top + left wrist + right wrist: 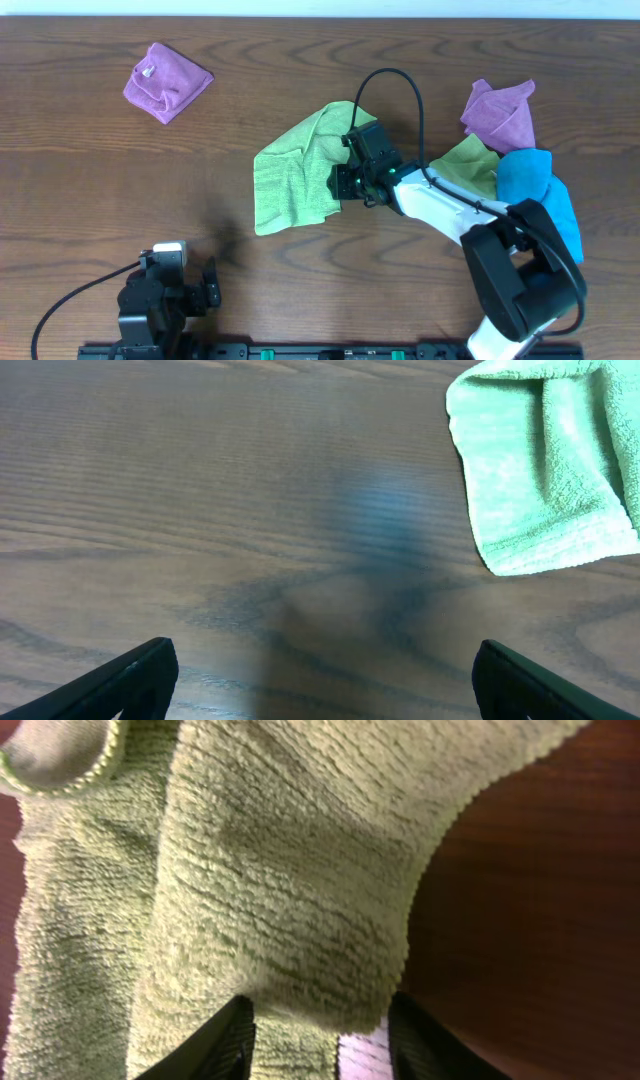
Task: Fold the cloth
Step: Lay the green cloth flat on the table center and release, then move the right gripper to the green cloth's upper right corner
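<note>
Right gripper (pixel 320 1017): jaws are seen about half apart, with a bunched edge of the light lime-green terry cloth (pixel 295 175) between the two dark fingers (pixel 225 1038); whether that edge is pinched firm or only straddled cannot be told.
Left gripper (pixel 325 650): held wide open and empty above bare wood, with the cloth's near corner well apart from it.
Cloth position: it is spread near the middle of the brown wooden table (pixel 80 180), its right side rumpled and doubled up under the right gripper.
Step in hand: judged to be the taking of the right edge, so that it can be drawn out to the right to spread the cloth flat.
Doing it well: a single layer near the hem should be caught rather than a thick bunch; the edge should be lifted only enough to clear the pile and laid so that it lies flat; the far side could be steadied by the free arm.
Arm pose: the right arm is reached out from the table's near right toward the centre, wrist tipped down at the cloth; the left arm is drawn back at the near edge, fingers pointed forward.
</note>
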`<state>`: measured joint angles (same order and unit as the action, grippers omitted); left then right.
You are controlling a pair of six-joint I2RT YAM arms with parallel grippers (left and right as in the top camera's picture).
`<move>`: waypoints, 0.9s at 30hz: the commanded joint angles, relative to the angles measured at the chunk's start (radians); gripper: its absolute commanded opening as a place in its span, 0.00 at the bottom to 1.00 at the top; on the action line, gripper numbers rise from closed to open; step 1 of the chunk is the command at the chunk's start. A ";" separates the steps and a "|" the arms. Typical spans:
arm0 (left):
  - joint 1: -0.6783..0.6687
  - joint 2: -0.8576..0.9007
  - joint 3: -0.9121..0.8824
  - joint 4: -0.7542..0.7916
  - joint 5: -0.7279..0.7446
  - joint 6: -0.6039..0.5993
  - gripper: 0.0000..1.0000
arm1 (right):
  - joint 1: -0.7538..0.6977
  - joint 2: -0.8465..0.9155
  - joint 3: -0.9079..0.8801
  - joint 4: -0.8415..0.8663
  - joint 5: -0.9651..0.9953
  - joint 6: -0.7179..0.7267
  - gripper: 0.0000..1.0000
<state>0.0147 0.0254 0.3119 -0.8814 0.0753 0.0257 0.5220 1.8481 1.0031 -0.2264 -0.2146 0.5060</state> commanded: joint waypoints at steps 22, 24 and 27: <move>-0.005 -0.004 -0.007 0.012 0.035 -0.021 0.95 | 0.015 -0.141 -0.003 -0.153 -0.036 -0.013 0.01; -0.005 -0.004 -0.007 0.034 0.092 -0.047 0.95 | 0.012 -0.200 -0.003 -0.235 0.008 -0.013 0.01; -0.005 -0.004 -0.007 0.097 0.242 -0.098 0.95 | 0.011 -0.290 -0.003 -0.369 0.102 -0.013 0.01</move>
<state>0.0147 0.0254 0.3096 -0.8116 0.1741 -0.0154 0.5419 1.6241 0.9993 -0.5430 -0.2073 0.4953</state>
